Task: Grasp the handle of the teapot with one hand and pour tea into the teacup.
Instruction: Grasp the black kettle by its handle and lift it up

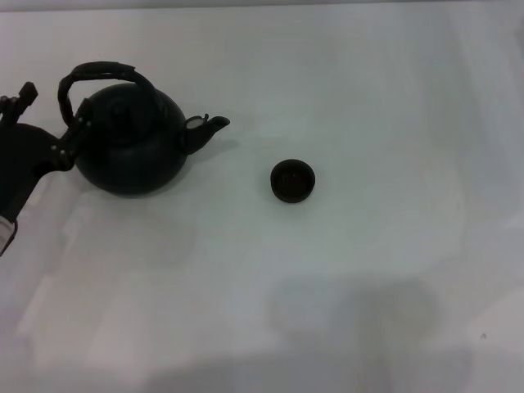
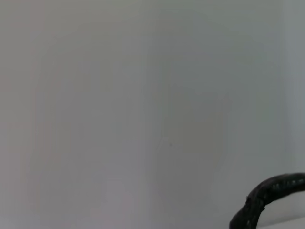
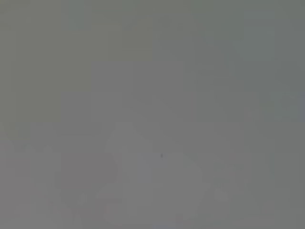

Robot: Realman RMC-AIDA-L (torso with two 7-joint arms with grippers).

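Note:
The matte black teapot point(image 1: 135, 147) stands upright on the white table at the left in the head view, its spout point(image 1: 209, 128) pointing right toward the teacup. Its thick dark arched handle point(image 1: 94, 75) spans over the knobbed lid and leans left. A piece of the handle also shows in the left wrist view point(image 2: 269, 191). The tiny black teacup point(image 1: 292, 181) stands apart to the teapot's right. My left gripper point(image 1: 70, 141) is at the far left edge, right against the left foot of the handle. The right gripper is out of view.
The white table point(image 1: 344, 286) spreads around both things. A faint shadow lies near the front edge. The right wrist view shows only a plain grey surface.

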